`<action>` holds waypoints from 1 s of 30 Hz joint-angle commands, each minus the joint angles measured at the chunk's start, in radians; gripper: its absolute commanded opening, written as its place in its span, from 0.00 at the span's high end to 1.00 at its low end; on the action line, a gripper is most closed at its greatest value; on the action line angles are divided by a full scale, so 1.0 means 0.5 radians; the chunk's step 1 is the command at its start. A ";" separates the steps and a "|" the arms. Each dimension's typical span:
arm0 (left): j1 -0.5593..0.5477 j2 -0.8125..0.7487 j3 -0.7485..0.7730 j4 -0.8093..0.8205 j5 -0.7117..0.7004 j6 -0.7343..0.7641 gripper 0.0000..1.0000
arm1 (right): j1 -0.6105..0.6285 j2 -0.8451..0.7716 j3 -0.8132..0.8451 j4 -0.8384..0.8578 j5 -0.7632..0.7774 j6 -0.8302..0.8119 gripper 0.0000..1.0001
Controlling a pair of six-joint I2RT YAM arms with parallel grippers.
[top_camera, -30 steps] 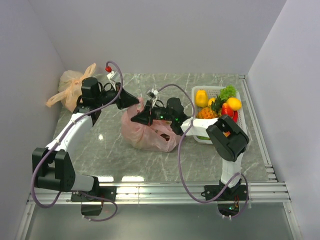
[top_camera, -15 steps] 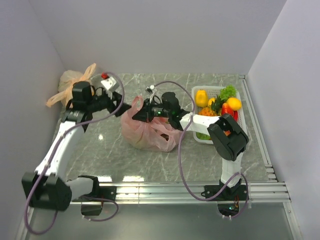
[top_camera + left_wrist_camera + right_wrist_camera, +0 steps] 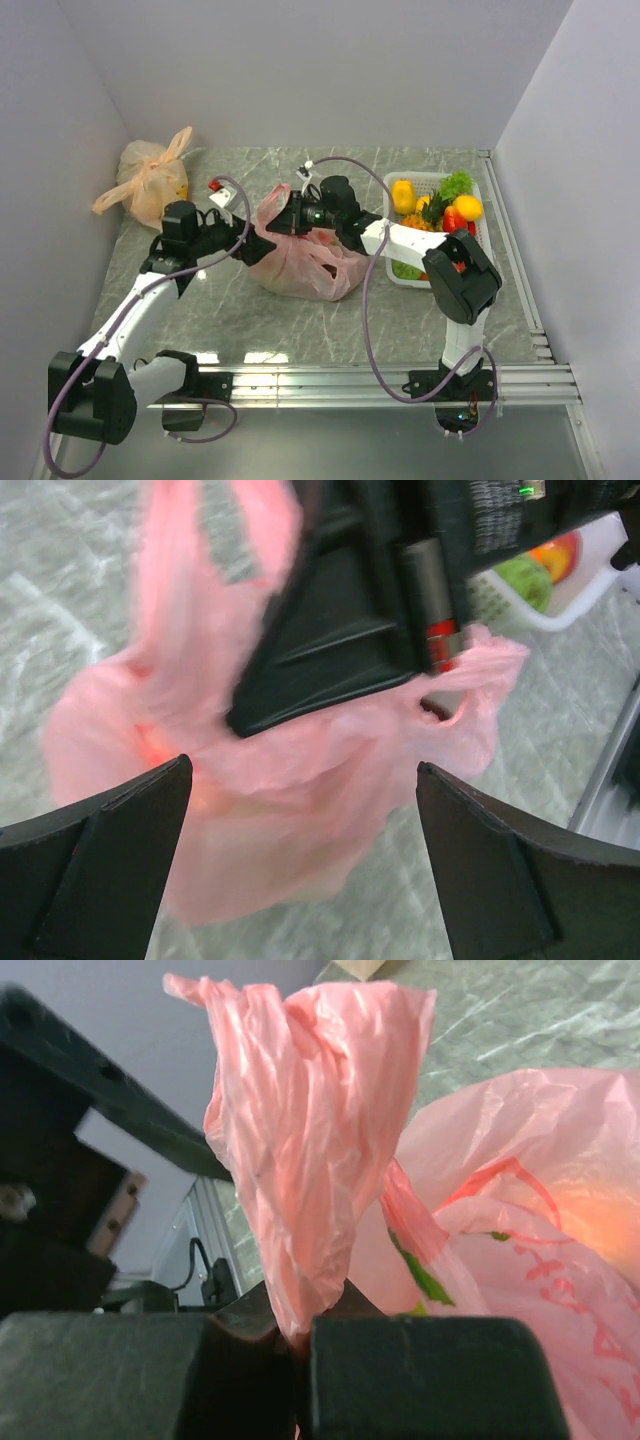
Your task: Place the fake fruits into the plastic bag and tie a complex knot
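So, right gripper point(image 3: 300, 1335): squeezed tight on a handle loop point(image 3: 310, 1110) of the plastic bag point(image 3: 520, 1160). The loop stands up just past its fingers.
Left gripper point(image 3: 302, 770): spread wide, holding nothing. The pink bag sits right in front of it.
Bag body: hangs below the right gripper and rests on the table point(image 3: 300, 330). Something orange glows inside.
Fake fruits point(image 3: 402, 196): many sit in the white basket point(image 3: 425, 176), back behind the right gripper, beside its arm.
Slip risk: the thin loop could slide out of the pinch if the right gripper pulls hard.
Tear risk: a sharp tug could rip the plastic.
Miss risk: the left gripper could close on the bag's belly, not a loop, so no knot.
Spill risk: pulling up one loop alone could tip the bag, and fruit could roll out.
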 commanded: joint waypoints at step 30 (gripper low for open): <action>-0.371 0.413 -0.367 1.533 -0.332 -0.106 0.11 | 0.012 -0.187 0.021 0.042 0.041 0.265 1.00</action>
